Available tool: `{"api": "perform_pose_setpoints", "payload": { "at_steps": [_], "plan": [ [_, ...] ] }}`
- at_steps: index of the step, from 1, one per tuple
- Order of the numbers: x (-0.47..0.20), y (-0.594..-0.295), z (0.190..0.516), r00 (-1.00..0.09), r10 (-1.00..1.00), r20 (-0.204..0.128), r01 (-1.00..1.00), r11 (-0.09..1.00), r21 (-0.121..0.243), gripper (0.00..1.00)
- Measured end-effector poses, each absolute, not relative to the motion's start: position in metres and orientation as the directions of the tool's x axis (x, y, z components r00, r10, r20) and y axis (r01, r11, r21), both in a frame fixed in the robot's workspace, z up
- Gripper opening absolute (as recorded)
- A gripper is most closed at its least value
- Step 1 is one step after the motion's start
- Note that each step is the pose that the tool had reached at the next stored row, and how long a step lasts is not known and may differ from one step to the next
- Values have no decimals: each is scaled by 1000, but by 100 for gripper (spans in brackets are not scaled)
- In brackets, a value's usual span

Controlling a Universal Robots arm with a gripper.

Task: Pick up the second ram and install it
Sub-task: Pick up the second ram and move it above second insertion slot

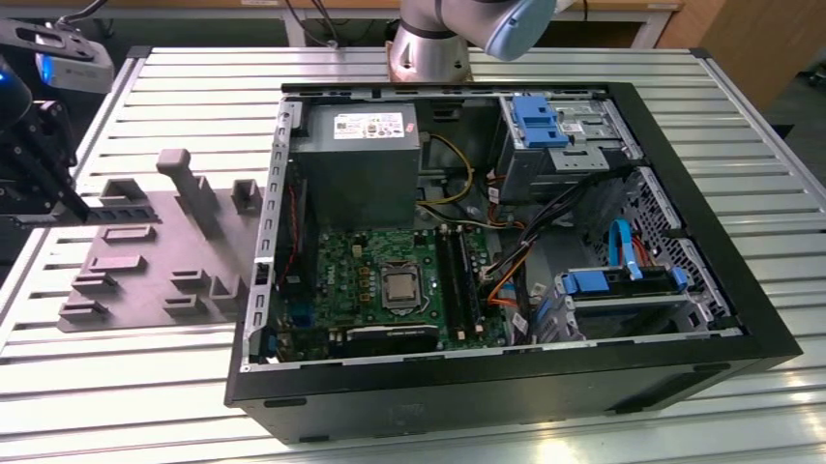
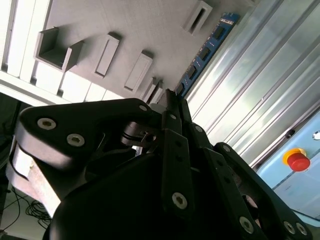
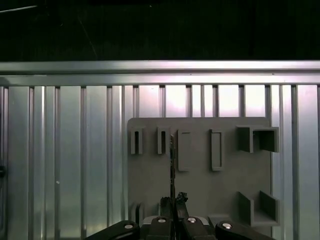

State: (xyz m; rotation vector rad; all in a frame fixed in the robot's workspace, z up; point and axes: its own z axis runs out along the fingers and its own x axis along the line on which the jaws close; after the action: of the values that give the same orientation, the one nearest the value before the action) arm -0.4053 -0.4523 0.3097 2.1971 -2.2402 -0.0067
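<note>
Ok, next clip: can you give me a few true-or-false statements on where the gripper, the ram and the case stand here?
1. The gripper is over the grey fixture tray, outside the computer case. True.
2. The gripper is shut on the second ram. True.
3. The second ram is bright red. False: it is blue with dark chips.
4. The case is closed by a side panel. False: it lies open, with the motherboard showing.
5. The tray lies to the exterior view's right of the case. False: it lies to the left.
</note>
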Motion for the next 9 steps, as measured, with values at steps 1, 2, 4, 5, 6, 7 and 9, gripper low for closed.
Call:
{"api": "perform_pose_setpoints", "payload": {
  "at_steps": [1,2,4,5,6,7,9],
  "plan": [
    [-405,-452,311,-19,-1000,0,-1000,19,6,14],
    [-405,-452,311,-19,-1000,0,-1000,19,6,14],
    [-405,-452,313,-19,-1000,0,-1000,19,6,14],
    [-405,-452,314,-19,-1000,0,-1000,19,6,14],
    [-405,-452,315,-19,-1000,0,-1000,19,6,14],
    [-405,-452,316,-19,-1000,0,-1000,19,6,14],
    [-405,-452,318,-19,-1000,0,-1000,19,6,14]
  ]
}}
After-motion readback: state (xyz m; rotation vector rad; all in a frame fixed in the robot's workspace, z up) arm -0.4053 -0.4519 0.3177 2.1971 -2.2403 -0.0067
